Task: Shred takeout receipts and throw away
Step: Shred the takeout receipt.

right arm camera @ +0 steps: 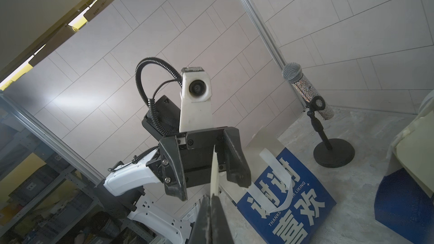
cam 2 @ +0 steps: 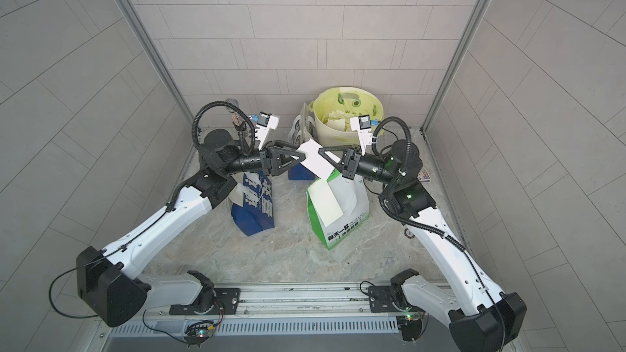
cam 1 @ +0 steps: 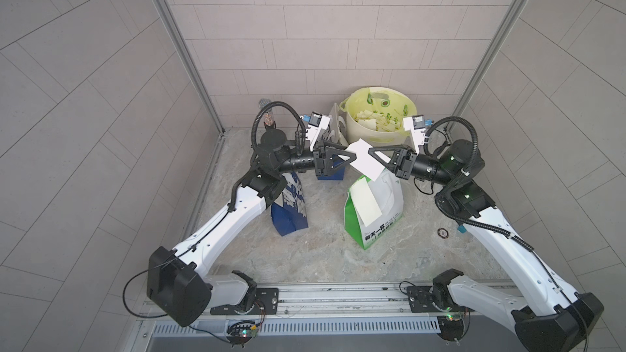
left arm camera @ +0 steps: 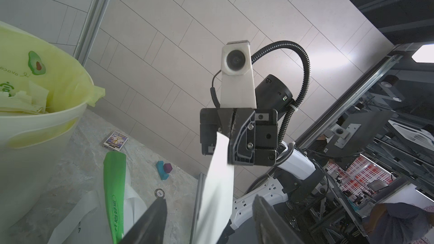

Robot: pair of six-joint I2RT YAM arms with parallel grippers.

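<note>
Grey tiled walls close in a marbled stone tabletop (cam 1: 321, 252). The right gripper (cam 1: 372, 150) pinches a plain white paper receipt (cam 1: 367, 164) in the air; the left gripper (cam 1: 353, 152) stands open around its other end — not gripping. If it closes off the edge, the tear may fail and the slip may drop beside the cream plastic bin (cam 1: 359, 133).
</note>
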